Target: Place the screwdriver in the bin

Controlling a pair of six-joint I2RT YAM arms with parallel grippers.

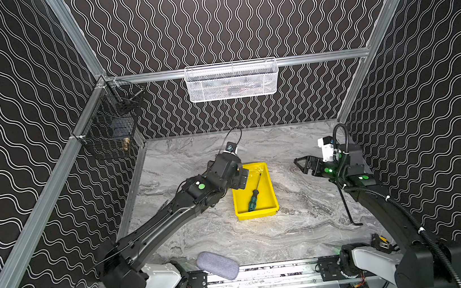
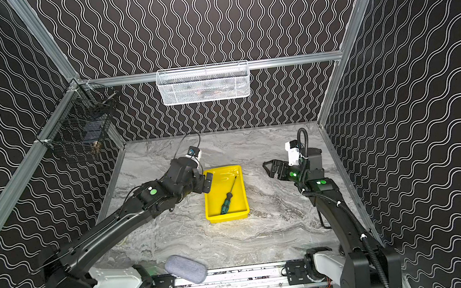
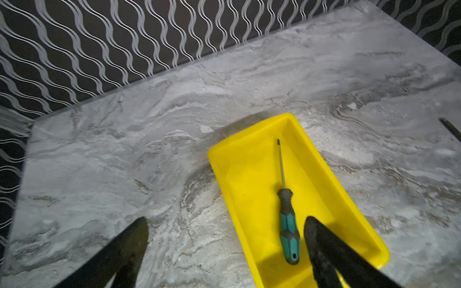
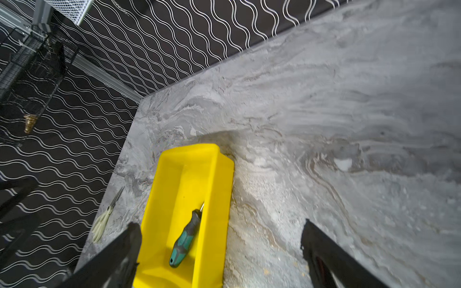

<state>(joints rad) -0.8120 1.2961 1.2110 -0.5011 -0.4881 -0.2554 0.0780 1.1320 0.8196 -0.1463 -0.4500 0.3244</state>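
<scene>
The screwdriver (image 1: 255, 192) (image 2: 227, 198), with its teal and black handle and thin shaft, lies loose on the floor of the yellow bin (image 1: 258, 214) (image 2: 227, 218) at the table's middle. My left gripper (image 1: 242, 178) (image 2: 209, 182) hangs open over the bin's far left corner. In the left wrist view the screwdriver (image 3: 287, 219) rests in the bin (image 3: 249, 174) beside one finger, touching neither, and the left gripper (image 3: 225, 220) holds nothing. My right gripper (image 1: 299, 166) (image 2: 267, 170) (image 4: 220, 224) is open and empty to the right of the bin (image 4: 179, 179), apart from the screwdriver (image 4: 185, 237).
A black L-shaped hex key (image 1: 349, 211) lies at the right by the right arm. A grey pouch (image 1: 218, 265) sits at the front edge. A white mesh basket (image 1: 231, 81) and a black wire basket (image 1: 112, 128) hang on the walls. Pale-handled pliers (image 4: 104, 217) lie left of the bin.
</scene>
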